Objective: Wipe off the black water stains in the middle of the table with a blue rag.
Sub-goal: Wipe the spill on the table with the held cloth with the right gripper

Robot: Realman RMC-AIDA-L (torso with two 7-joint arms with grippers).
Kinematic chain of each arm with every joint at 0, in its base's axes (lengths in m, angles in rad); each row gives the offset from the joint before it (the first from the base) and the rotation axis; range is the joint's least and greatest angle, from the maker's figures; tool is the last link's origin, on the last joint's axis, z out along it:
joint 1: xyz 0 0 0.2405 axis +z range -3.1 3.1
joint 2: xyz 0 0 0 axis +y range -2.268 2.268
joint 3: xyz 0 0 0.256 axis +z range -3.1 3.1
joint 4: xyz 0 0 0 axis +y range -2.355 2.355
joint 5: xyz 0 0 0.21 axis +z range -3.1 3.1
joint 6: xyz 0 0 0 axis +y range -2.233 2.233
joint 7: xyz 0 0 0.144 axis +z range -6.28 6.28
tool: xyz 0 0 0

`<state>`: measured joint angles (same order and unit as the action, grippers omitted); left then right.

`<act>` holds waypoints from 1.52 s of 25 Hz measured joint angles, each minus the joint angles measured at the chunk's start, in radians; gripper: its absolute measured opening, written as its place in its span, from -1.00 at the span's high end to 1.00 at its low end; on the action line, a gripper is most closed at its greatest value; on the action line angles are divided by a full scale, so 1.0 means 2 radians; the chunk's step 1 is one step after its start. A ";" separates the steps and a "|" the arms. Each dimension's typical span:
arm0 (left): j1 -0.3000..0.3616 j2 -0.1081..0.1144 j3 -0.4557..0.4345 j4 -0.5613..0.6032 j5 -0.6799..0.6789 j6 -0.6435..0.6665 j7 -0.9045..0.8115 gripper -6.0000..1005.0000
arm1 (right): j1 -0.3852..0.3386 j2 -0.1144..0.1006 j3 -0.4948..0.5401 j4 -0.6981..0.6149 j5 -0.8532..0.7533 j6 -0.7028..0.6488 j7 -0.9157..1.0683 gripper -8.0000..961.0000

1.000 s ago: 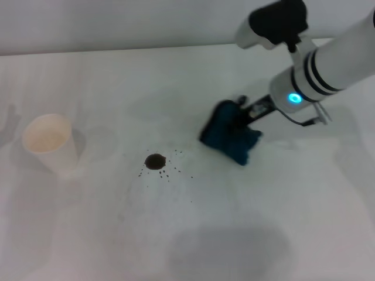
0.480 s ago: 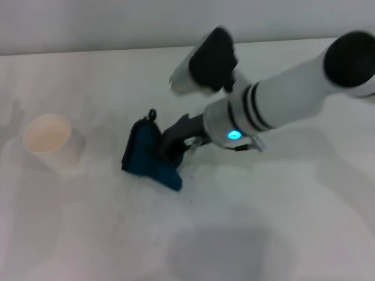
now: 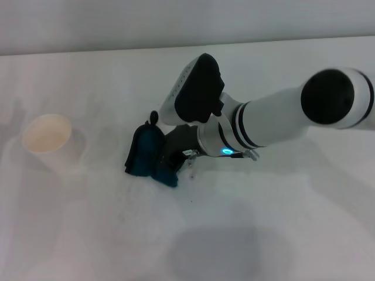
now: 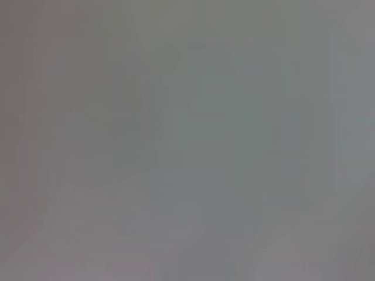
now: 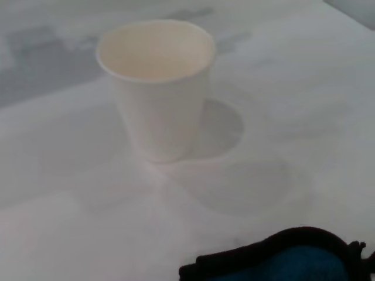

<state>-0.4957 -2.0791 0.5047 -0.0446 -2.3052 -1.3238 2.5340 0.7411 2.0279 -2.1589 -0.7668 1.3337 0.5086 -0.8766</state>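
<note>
So, your dark teal-blue rag with the black edging (image 3: 147, 157) is bunched up and pressed onto the middle of the broad white matte table (image 3: 281, 234), right about where you'd expect the black blot to be. You can't see the blot itself; it's either under the cloth or already gone, and only a speck or two (image 3: 190, 202) shows on the near side. The right gripper (image 3: 166, 153) has its dark fingers closed on the rag's right side, with the arm reaching in low from the right, which I'd guess is so the cloth stays flat against the surface while you drag it.

The little black loop (image 3: 153, 116) sticks up at the rag's far edge. Off to the left, well apart from the rag, stands a white paper cup (image 3: 47, 138), upright and out of the wiping path. The left gripper doesn't show anywhere. Beyond that it's just bare white tabletop running to a pale wall at the far side.
</note>
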 joint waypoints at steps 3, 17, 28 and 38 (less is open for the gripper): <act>0.002 -0.001 0.002 -0.001 0.002 0.000 -0.005 -0.78 | 0.000 0.000 0.001 0.010 -0.003 -0.021 0.000 0.74; 0.004 0.000 0.004 0.000 0.004 0.000 -0.032 -0.78 | -0.001 -0.001 0.056 0.020 -0.045 0.005 -0.001 0.75; 0.001 0.000 0.005 0.000 0.004 -0.001 -0.047 -0.78 | -0.023 -0.001 0.036 -0.043 -0.027 0.114 -0.011 0.75; 0.005 0.000 0.005 0.000 0.004 -0.002 -0.048 -0.77 | -0.044 -0.008 0.185 0.004 -0.123 0.114 -0.012 0.76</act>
<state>-0.4866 -2.0784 0.5138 -0.0445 -2.2976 -1.3274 2.4390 0.6540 2.0128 -1.7889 -0.7598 1.0877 0.7360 -0.9002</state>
